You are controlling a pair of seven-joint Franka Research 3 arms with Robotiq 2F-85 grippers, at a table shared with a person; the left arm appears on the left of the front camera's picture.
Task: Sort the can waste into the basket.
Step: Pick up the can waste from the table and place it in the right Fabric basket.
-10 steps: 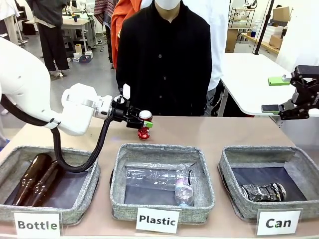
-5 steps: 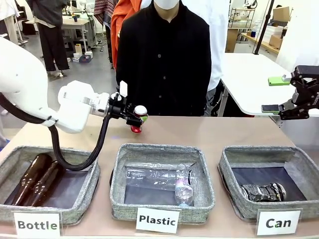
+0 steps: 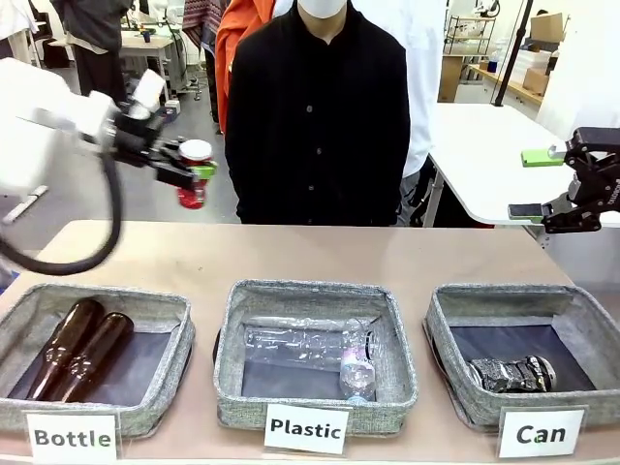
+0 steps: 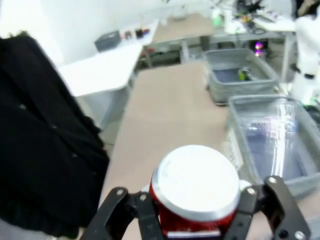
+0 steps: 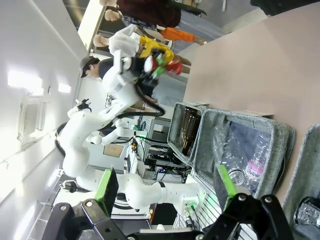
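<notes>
Left tool [image 3: 190,172] pinches the red can [image 3: 193,186] between its fingers, high above the table [image 3: 320,254].

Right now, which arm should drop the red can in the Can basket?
Left. Its tool is already shut on the red can, lifted above the table's left side. The right tool hangs open and empty, though nearer the Can basket, which holds the dark can.

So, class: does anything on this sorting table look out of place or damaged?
Nothing is missorted. The black can in the Can basket is crushed, and the left claw holds the red can high above the table.
</notes>
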